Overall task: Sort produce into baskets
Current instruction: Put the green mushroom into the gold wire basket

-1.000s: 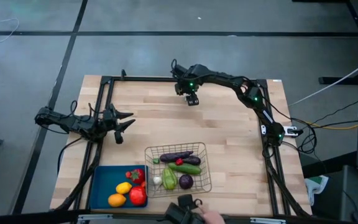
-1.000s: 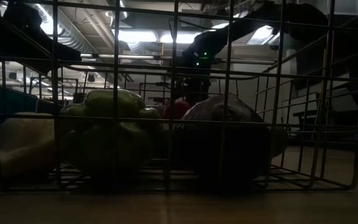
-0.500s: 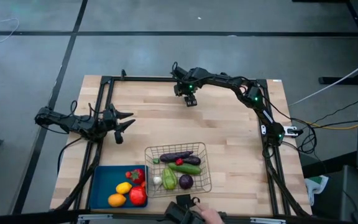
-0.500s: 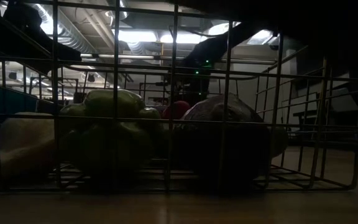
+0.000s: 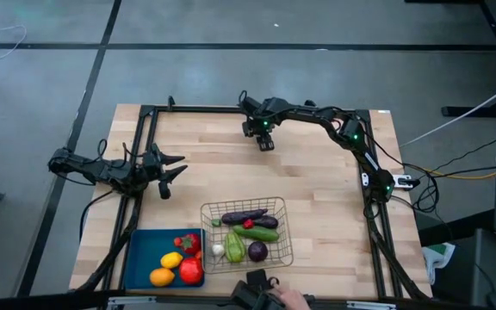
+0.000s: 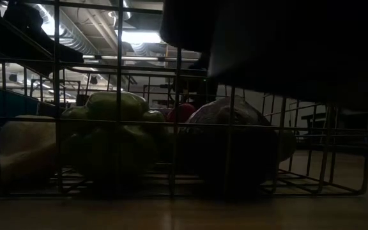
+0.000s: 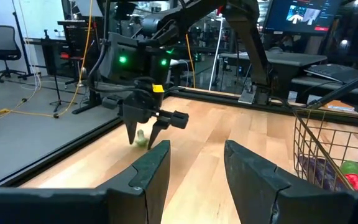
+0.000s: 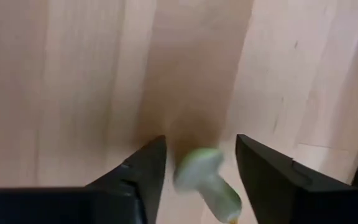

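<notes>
Two baskets (image 5: 164, 258), two arms (image 5: 317, 114)

My tool (image 8: 197, 177) hung over the pale wooden plank counter (image 8: 73, 74), its two dark fingers (image 8: 138, 171) apart, a small pale green, stemmed vegetable piece (image 8: 207, 180) between them.

Right hand (image 5: 265, 143) points down, fingers apart; left hand (image 5: 172, 169) waits, fingers parted.

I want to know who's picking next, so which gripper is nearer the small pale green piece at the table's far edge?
Right. The right gripper stands over the pale green piece, fingers either side; the left gripper waits farther off at the table's left side.
</notes>
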